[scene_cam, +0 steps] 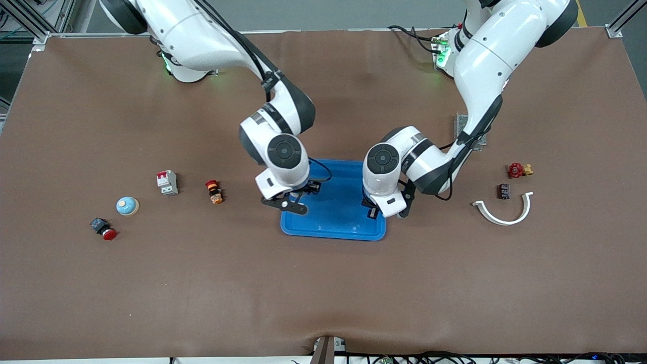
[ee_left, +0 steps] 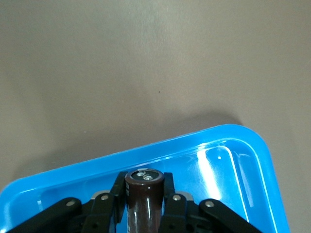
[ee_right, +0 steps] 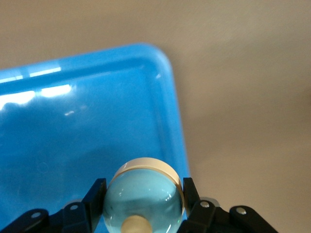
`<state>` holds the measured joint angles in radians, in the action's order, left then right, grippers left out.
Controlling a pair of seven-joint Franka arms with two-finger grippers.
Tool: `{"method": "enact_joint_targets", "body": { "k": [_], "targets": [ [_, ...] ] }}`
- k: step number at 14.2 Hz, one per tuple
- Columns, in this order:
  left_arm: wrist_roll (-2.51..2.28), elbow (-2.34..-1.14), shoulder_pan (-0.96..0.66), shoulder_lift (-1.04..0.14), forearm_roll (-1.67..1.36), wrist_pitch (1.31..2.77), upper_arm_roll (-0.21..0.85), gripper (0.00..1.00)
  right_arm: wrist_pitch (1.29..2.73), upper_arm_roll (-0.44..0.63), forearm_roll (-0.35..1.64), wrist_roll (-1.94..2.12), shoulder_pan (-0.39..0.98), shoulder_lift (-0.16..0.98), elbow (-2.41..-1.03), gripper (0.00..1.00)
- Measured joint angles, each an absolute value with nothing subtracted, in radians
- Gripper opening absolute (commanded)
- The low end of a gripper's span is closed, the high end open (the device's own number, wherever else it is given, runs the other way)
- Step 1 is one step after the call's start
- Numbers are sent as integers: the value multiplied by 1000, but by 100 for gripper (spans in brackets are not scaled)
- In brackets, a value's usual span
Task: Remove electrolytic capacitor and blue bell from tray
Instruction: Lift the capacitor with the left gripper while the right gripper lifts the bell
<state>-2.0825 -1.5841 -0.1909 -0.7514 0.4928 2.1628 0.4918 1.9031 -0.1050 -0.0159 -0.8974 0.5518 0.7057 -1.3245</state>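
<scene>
Gripping the smooth, rigid capacitor (ee_left: 144, 199) mid-body, left claw (ee_left: 143, 206) is clamped; right claw (ee_right: 144, 206) pinches the slippery domed bell (ee_right: 144, 196) at its rim, over the tray (scene_cam: 349, 230)

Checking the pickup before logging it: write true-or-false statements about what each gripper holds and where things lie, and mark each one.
1. The left gripper is shut on the brown cylindrical electrolytic capacitor. True.
2. The right gripper is open and empty. False: it is shut on the pale blue domed bell with a cream base.
3. Both grippers are over the bright blue plastic tray. True.
4. The white curved plastic clip lies in the tray. False: it lies on the brown table, toward the left arm's end.
</scene>
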Motion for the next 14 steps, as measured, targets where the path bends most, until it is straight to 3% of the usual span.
{"method": "enact_joint_targets", "body": {
  "k": [6, 14],
  "targets": [
    [-1784, -1570, -125, -673, 388, 1991, 521, 0, 1725, -100, 29, -397, 342, 588, -1278, 48],
    [-1152, -1583, 38, -658, 383, 1878, 521, 0, 1721, -94, -64, 140, 156, 556, -1315, 48]
  ]
}}
